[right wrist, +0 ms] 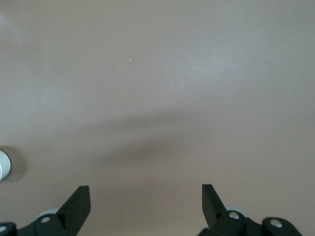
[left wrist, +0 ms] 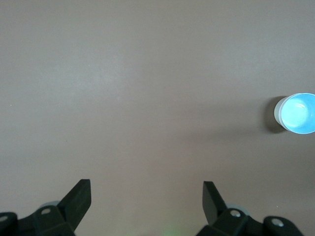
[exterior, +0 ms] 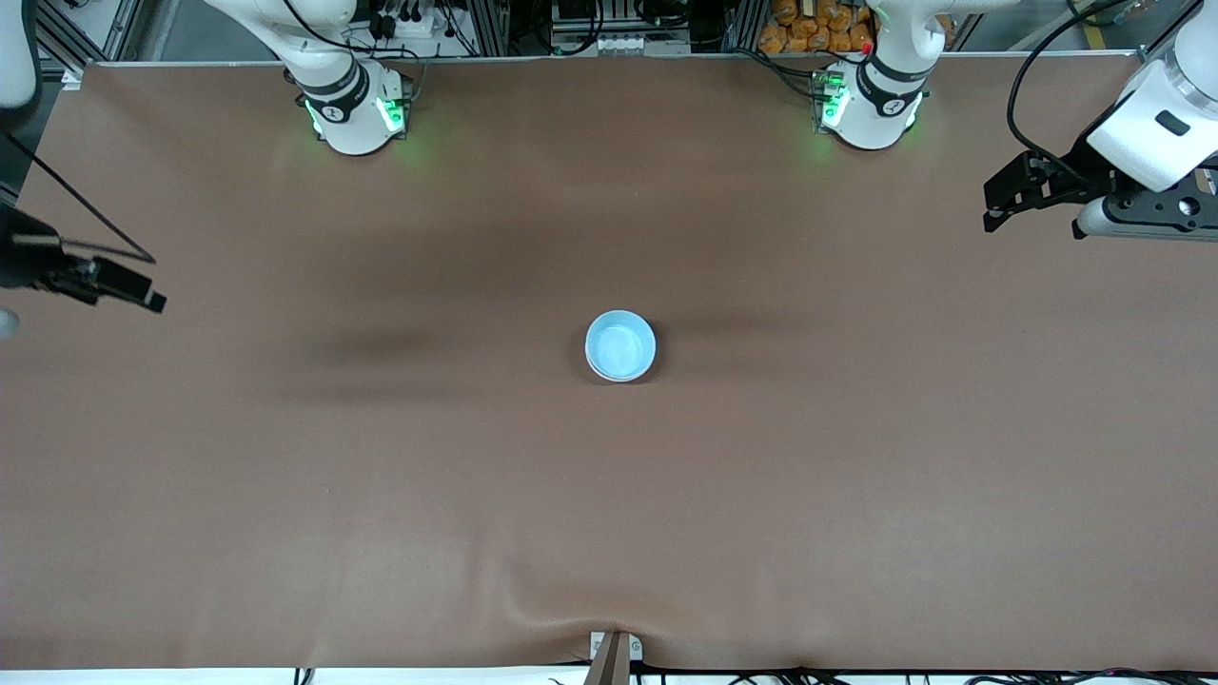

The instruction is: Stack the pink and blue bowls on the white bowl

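Both of my grippers hang in the air with nothing in them. My left gripper is up over the left arm's end of the table, and in its wrist view the two dark fingers stand spread wide over bare brown cloth. My right gripper is up over the right arm's end of the table, fingers spread just as wide and clear of everything. Well apart from both, near the middle of the table, sits the blue bowl, upright, its pale sky-blue inside facing up. It looks nested on something paler: a whitish rim or wall shows just under its edge, which seems to be the white bowl, though I cannot tell for sure. I cannot make out a pink bowl anywhere.
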Available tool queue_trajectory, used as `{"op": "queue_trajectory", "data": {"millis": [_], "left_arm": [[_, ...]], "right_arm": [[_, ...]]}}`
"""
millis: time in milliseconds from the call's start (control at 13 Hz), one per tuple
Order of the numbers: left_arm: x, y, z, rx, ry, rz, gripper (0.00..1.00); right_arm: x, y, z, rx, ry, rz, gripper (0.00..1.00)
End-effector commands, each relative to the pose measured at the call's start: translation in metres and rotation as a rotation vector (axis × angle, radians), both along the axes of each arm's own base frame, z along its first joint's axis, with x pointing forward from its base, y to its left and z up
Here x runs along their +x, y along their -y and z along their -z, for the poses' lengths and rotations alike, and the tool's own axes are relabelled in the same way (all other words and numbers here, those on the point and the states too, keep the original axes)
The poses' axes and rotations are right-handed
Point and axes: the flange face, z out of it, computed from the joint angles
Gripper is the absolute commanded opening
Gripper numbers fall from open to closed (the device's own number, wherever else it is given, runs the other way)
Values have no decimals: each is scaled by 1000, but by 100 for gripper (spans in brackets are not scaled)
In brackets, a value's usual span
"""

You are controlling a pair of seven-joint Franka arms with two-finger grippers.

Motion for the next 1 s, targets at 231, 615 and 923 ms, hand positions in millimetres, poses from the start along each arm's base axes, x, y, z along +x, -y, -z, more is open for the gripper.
{"op": "queue_trajectory", "data": {"millis": [231,615,923], "left_arm": [[0,2,-4,-11,-7,14,100],[-1,2,-4,-11,-15,16,100],[-1,4,-2,-10,-23,19,100]], "right_arm": [[-8,-106,-78,-101,35,-216,100],[-2,-100,-76,-123,9,-208,100],[-9,-61,-70,18,-47,-106,100]]}}
